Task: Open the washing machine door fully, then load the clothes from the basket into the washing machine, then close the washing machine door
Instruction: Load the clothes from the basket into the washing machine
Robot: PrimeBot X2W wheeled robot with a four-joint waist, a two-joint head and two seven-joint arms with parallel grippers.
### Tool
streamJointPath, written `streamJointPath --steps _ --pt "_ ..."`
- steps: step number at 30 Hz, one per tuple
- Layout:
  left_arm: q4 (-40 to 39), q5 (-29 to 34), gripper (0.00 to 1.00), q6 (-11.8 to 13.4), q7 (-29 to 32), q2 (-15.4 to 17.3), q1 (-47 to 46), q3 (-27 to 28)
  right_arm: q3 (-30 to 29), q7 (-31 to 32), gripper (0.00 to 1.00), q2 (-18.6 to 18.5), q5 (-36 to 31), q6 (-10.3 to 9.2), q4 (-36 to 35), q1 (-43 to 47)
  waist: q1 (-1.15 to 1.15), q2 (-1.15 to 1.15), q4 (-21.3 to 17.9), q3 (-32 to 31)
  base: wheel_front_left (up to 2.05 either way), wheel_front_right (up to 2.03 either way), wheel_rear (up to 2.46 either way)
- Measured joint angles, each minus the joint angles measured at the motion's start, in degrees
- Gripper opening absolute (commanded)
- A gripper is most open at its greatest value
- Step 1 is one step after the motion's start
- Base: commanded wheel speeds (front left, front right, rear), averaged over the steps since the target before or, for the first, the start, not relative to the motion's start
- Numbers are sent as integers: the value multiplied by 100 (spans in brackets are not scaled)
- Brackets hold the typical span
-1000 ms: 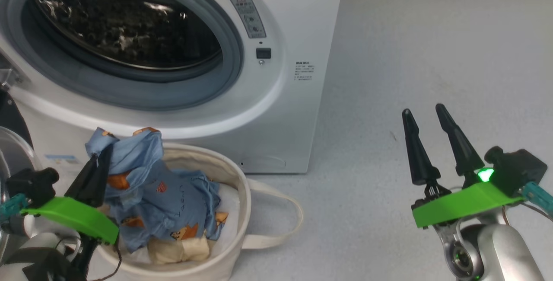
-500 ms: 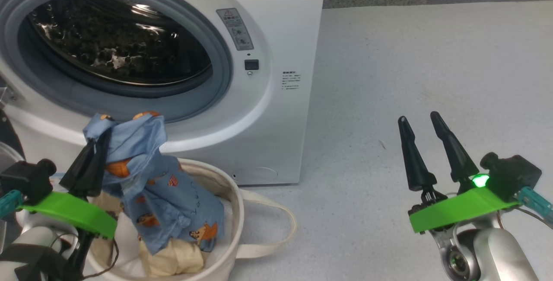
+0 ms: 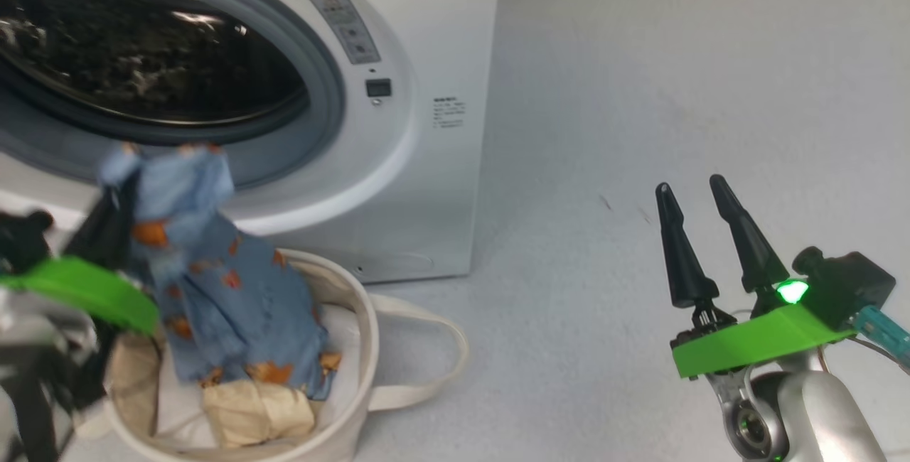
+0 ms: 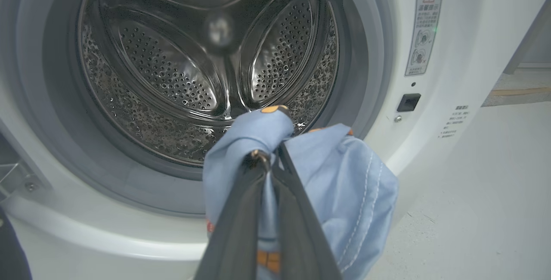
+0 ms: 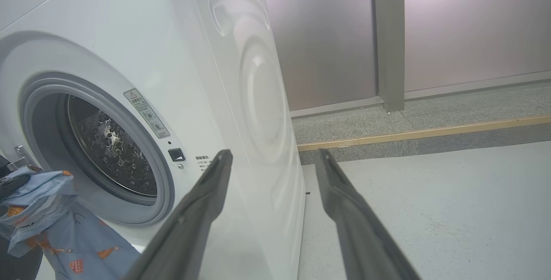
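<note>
— What's in the basket (image 3: 359, 377)?
— A cream cloth (image 3: 256, 412). The blue bear fabric (image 3: 227, 291) trails out of it, clamped in the left end effector (image 4: 267, 156) at the washing machine (image 4: 430, 163) mouth. The right end effector (image 3: 693, 192) stands spread apart.

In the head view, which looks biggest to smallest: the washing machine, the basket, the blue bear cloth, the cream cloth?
1. washing machine
2. basket and blue bear cloth: about alike; the cloth hangs higher, maybe nearer, so unsure
3. cream cloth
</note>
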Motion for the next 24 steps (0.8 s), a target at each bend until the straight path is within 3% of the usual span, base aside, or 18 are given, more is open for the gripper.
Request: streamJointPath --steps 7,14,24 --pt "938 -1 0 -298 107 7 -964 4 38 -174 100 62 -130 0 -182 -184 0 0 -264 492 0 0 0" --pt "1606 0 0 -387 376 60 -2015 -230 27 -352 100 103 -214 0 -336 -241 1 0 -502 1078 0 0 0" --pt "2052 -789 0 -402 1367 634 -3440 -831 36 -689 100 122 -13 0 -584 -373 2 0 -886 2162 0 0 0"
